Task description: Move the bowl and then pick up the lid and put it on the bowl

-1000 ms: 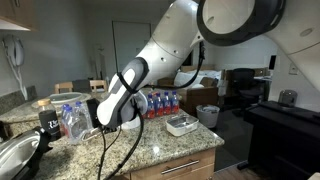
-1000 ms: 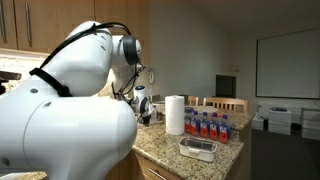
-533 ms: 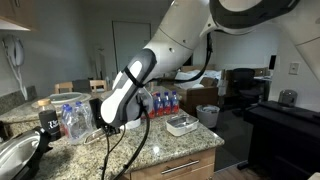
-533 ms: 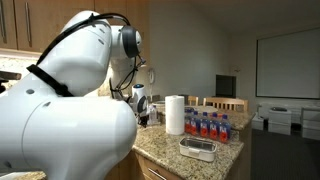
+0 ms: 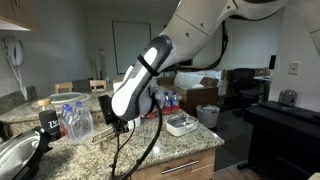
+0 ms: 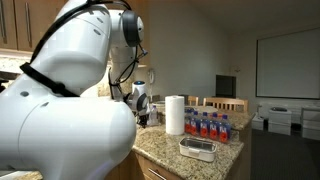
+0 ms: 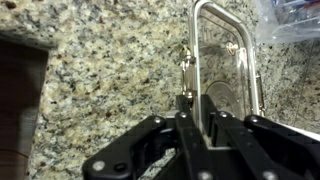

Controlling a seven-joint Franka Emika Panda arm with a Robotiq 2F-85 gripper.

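The pincer (image 7: 198,108) is closed on the near rim of the lid (image 7: 225,55), its two dark fingers (image 7: 186,115) pinching the pale edge. The lid is a clear rectangle with rounded corners, and it stretches away from the fingers over the speckled granite counter (image 7: 100,70). Whether it rests on the stone or hangs just above it cannot be told. A corner of plastic-wrapped bottles (image 7: 292,15) shows just beyond the lid. In both exterior views the bowl (image 5: 181,124) (image 6: 197,149) sits uncovered on the counter near its front edge, well apart from the pincer. It is just in front of a pack of bottles with red labels (image 6: 212,125), whose print is too small to read. A paper towel roll (image 6: 175,114) stands upright beside that pack. A large metal bowl (image 5: 14,155) lies at the counter's near corner in an exterior view.
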